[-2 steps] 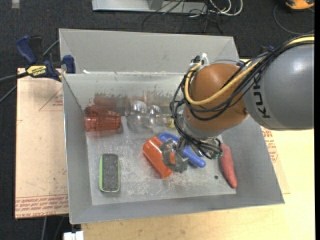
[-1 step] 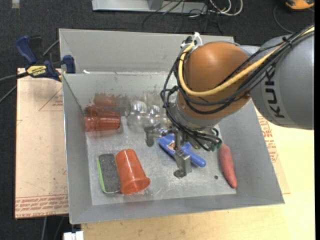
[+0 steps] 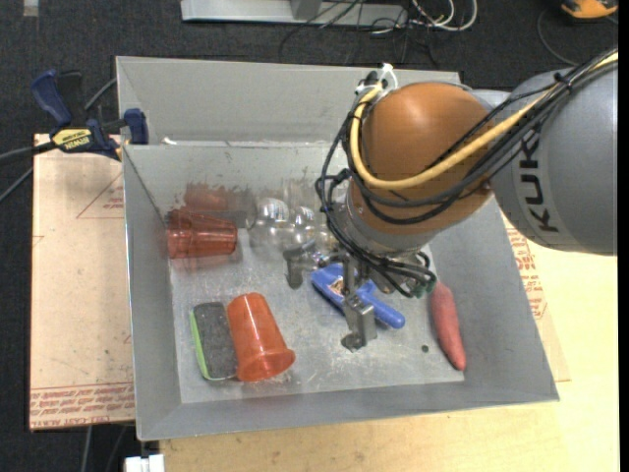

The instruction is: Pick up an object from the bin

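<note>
The fingers are spread apart and released, gripping nothing: one tip is down near the middle of the bin floor, the other up and to the left by the clear things. Between them, across the gap, lies a blue thing, long and flat, its far end sticking out to the right of the lower finger; whether either finger touches it I cannot tell. It sits slightly right of the bin's centre, under the wrist with its orange cover and looped cables. Just to the right, apart from it, a red carrot-like stick lies along the right wall. Up and to the left is a cluster of clear things, and beyond it a red see-through cup lies on its side. At the lower left an orange cup lies tipped over, touching a grey sponge with a green edge
</note>
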